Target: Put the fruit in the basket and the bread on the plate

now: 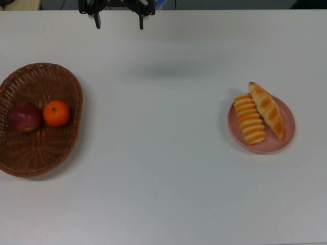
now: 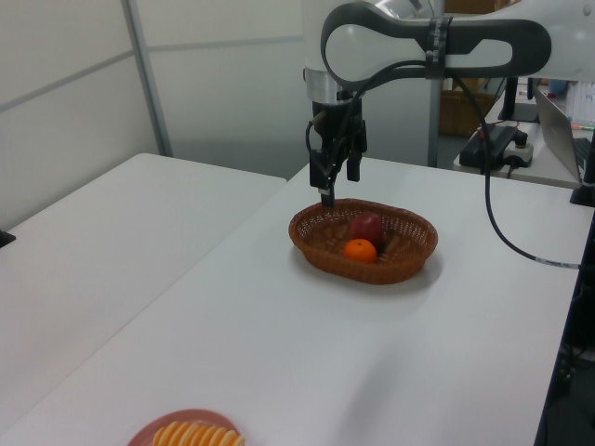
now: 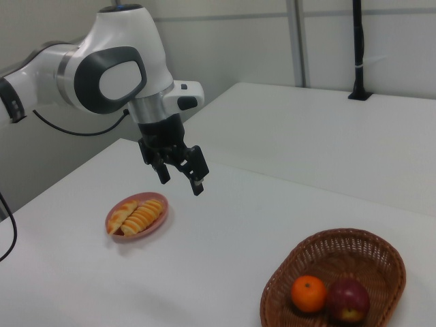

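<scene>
Since the apple [image 1: 24, 117] and mandarin [image 1: 56, 113] lie in the wicker basket [image 1: 61, 153] and both pastries [image 1: 258, 116] on the pink plate [image 1: 283, 140], nothing needs grasping; the gripper [image 3: 180, 174] hangs empty, fingers [image 3: 198, 185] spread wide. The fruit looks firm, round and likely to roll; the pastries look light and crushable, best held mid-length.

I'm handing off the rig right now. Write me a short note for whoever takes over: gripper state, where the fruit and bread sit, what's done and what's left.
Gripper: open, empty, raised above the table, clear of everything.
Apple and mandarin: side by side inside the basket.
Ribbed roll and braided roll: side by side on the pink plate, the braided one's tip overhanging the rim.
Done: all four items placed.
Left: nothing to move; just park the arm.
</scene>
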Motion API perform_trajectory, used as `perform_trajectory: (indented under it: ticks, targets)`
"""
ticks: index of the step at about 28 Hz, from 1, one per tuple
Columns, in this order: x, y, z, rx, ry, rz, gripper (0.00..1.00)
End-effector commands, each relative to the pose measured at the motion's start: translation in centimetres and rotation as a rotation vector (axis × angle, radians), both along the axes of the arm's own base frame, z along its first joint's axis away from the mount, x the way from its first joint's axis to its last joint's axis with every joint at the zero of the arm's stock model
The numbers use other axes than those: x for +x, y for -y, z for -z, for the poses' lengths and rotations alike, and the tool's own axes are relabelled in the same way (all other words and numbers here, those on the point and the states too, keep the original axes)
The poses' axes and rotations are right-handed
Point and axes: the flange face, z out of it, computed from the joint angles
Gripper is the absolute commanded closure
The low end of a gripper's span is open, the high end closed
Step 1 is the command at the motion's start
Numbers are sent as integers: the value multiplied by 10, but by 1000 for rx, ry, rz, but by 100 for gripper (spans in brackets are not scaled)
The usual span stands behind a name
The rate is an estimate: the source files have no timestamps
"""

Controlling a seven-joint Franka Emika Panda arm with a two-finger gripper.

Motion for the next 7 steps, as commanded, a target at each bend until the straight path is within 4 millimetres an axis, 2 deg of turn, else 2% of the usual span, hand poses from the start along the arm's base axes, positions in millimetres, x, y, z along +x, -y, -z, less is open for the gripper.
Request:
perform_trajectory:
  ticks: [1, 7]
  targets:
    - [-8, -1, -2, -18, -19, -14, 0]
    - [-8, -2, -1, -18, -22, -16, 0]
